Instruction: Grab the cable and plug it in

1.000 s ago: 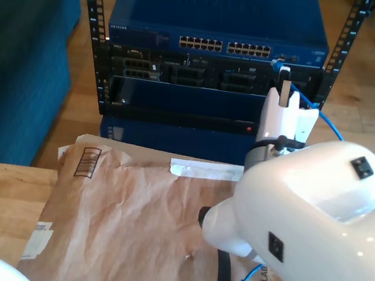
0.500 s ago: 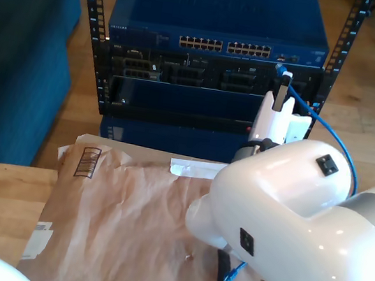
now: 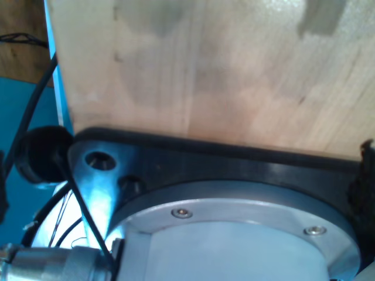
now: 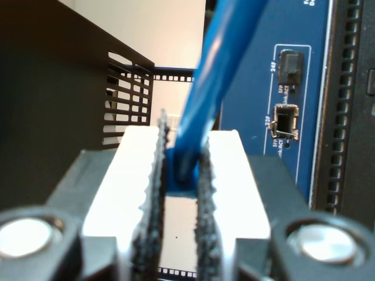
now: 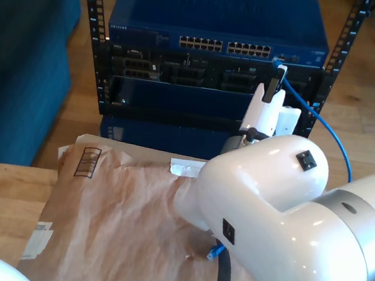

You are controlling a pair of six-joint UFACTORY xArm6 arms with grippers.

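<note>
The thin blue cable (image 5: 331, 131) runs from the rack's upper right corner in the exterior view, loops down behind the big white arm, and ends in a loose plug (image 5: 214, 252) lying on the brown paper. My second gripper (image 5: 274, 81) is shut on the cable (image 4: 215, 76) just behind its other end, held up at the right end of the blue network switch (image 5: 220, 18). In the second wrist view, both serrated pads (image 4: 154, 175) clamp the cable, with the switch's small side ports (image 4: 285, 120) close by. The plug tip itself is hidden in that view.
The switch's row of ports (image 5: 223, 46) tops a black rack (image 5: 183, 76) of darker units. Crumpled brown paper (image 5: 129, 202) covers a wooden table (image 5: 8, 205). A blue sofa (image 5: 15, 65) fills the exterior view's left. The first wrist view faces a wooden surface (image 3: 205, 70) and a metal base (image 3: 234, 228).
The second arm has swung toward the exterior view's left, keeping the held cable end at the switch's right end. The loose plug slid leftward across the paper.
</note>
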